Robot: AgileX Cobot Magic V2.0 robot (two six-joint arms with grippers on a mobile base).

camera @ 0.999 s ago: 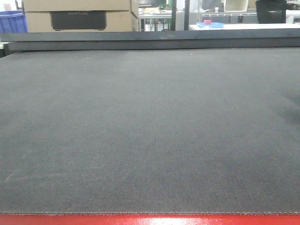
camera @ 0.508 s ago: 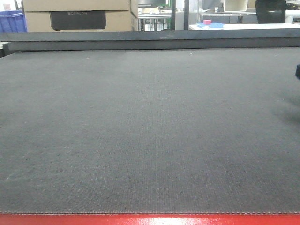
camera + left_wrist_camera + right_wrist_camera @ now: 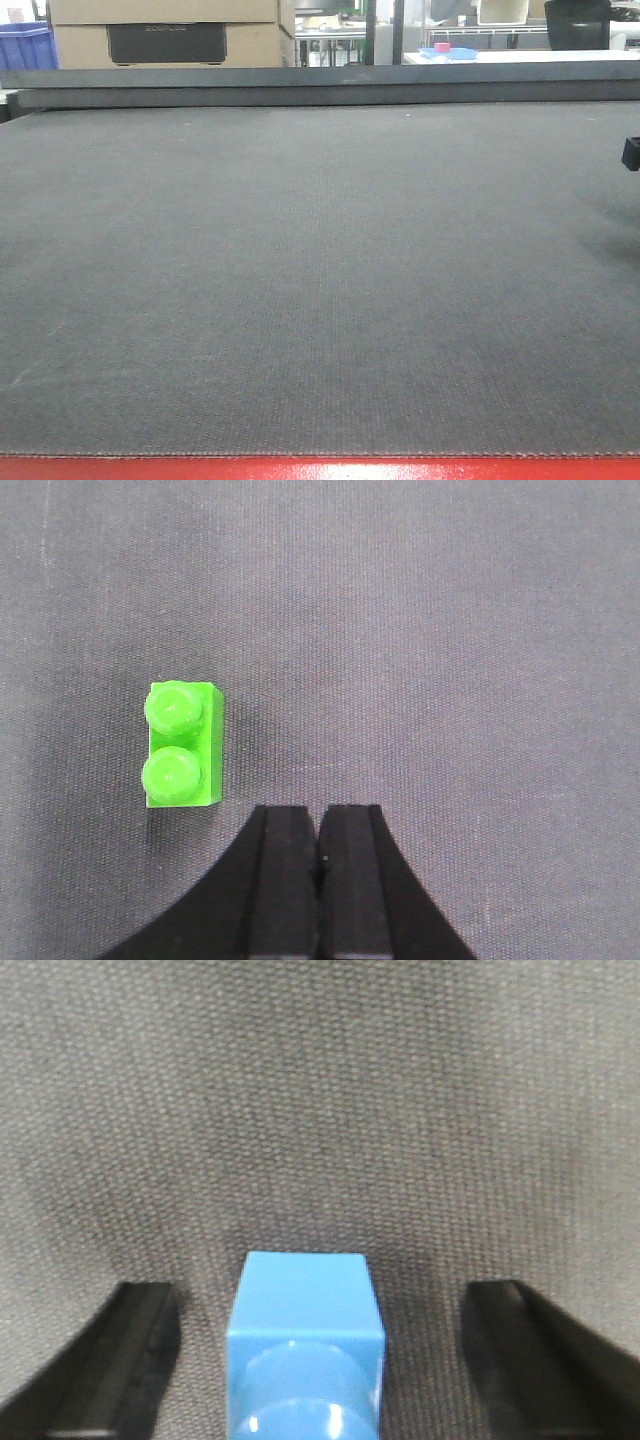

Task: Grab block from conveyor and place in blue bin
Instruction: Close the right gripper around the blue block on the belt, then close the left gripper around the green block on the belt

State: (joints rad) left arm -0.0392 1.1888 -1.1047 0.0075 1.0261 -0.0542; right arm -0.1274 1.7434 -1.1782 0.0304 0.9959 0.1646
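The dark grey conveyor belt [image 3: 320,270] fills the front view, with its red frame [image 3: 320,469] along the bottom edge. In the left wrist view a green two-stud block [image 3: 182,745] lies on the belt, up and left of my left gripper [image 3: 318,825], whose jaws are shut and empty. In the right wrist view a blue studded block [image 3: 305,1345] sits on the belt between the wide-open fingers of my right gripper [image 3: 318,1360], touching neither. A black bit of the right gripper [image 3: 631,153] shows at the front view's right edge. No blue bin near the belt is in view.
A dark rail [image 3: 320,85] borders the belt's far side. Behind it stand cardboard boxes [image 3: 170,35], a blue crate [image 3: 25,45] at far left, and a table with small pink and blue items [image 3: 447,50].
A black part of the right gripper has come into the front view at the right edge, a little further in than half a second ago. The belt surface looks the same.
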